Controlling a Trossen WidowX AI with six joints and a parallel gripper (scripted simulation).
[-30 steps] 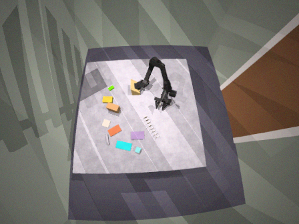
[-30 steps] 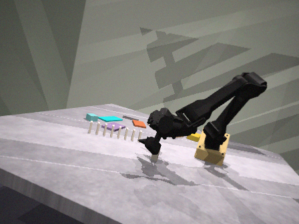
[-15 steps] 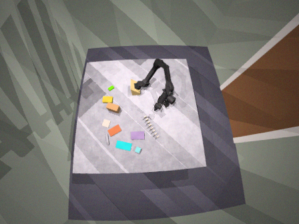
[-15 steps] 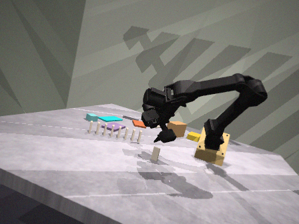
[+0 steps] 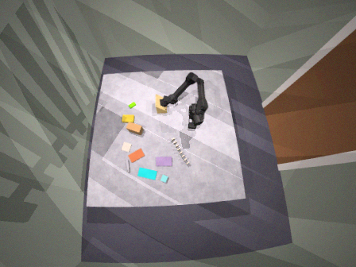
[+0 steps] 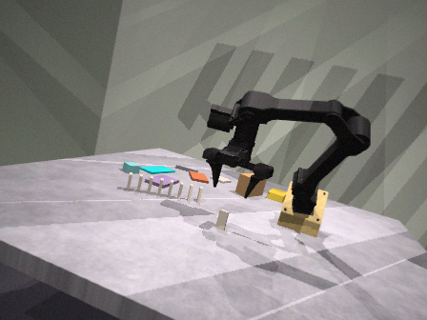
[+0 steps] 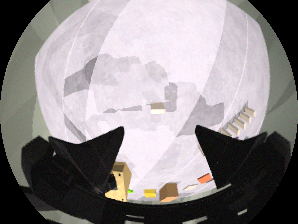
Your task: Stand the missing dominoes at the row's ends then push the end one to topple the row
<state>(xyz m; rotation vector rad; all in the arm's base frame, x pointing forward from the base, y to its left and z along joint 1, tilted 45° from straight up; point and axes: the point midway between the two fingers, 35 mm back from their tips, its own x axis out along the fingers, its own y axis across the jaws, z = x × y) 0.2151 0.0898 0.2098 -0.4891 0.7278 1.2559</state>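
Note:
A row of several cream dominoes [image 5: 180, 152] [image 6: 164, 187] [image 7: 241, 120] stands upright on the grey table top [image 5: 119, 191] [image 6: 95, 229]. One more cream domino [image 6: 222, 219] [image 7: 157, 110] stands upright by itself, a short way beyond the row's near end and apart from it. My gripper [image 5: 192, 123] [image 6: 233, 187] [image 7: 160, 129] is open and empty. It hangs above the table, over and slightly behind the lone domino, touching nothing.
Flat coloured pieces lie left of the row: a cyan slab [image 5: 147, 173] [image 6: 156, 170], a purple one [image 5: 164, 160], an orange one [image 5: 136, 155] [image 6: 198, 176], an orange block [image 5: 134, 127], a yellow block [image 5: 128, 118] [image 6: 276, 194]. The arm's tan base [image 5: 160, 106] [image 6: 302, 216] stands behind.

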